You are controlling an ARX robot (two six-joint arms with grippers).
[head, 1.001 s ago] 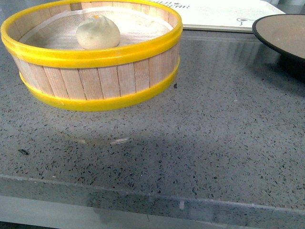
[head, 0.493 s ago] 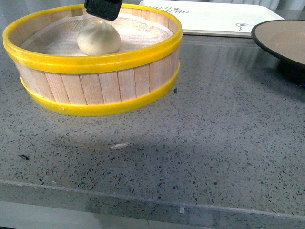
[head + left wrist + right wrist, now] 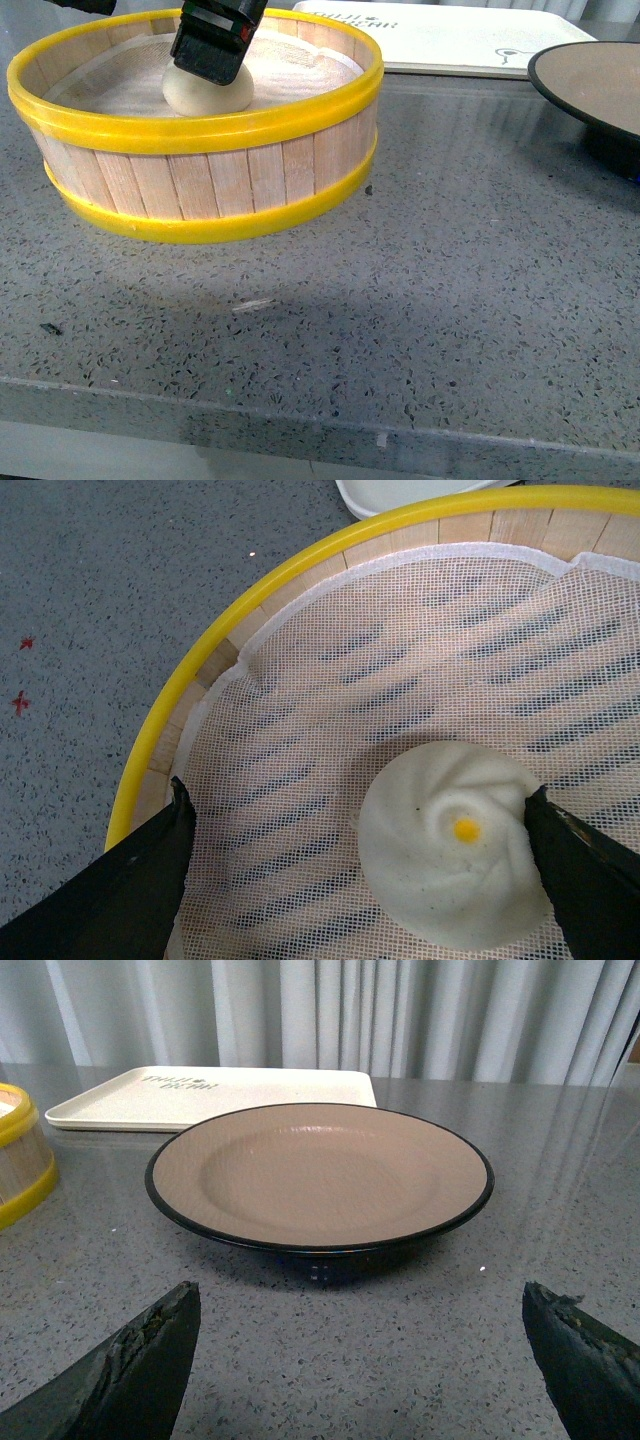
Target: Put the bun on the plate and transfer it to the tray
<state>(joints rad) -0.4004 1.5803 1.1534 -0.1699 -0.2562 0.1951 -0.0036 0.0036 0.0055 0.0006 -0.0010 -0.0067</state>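
Note:
The cream-white bun [image 3: 203, 92] lies on the mesh inside the steamer basket at the far left. My left gripper [image 3: 360, 798] is open and lowered into the basket. Its jaws stand either side of the bun [image 3: 455, 848], one touching the bun's edge and the other well apart. In the front view one black finger [image 3: 213, 45] covers the bun's top. The tan plate [image 3: 595, 72] with a black rim stands at the right, empty. The cream tray [image 3: 450, 35] lies behind. My right gripper [image 3: 360, 1305] is open and empty, just in front of the plate [image 3: 320, 1170].
The wooden steamer basket [image 3: 200, 170] with yellow bands has a high wall around the bun; its rim also shows in the left wrist view [image 3: 175, 700]. The tray [image 3: 210, 1095] lies behind the plate. The grey stone counter [image 3: 420, 300] ends at a near edge.
My left gripper has come down from above into the basket and now straddles the bun. Two seconds ago it was out of the front view. The bun, plate and tray have not moved.

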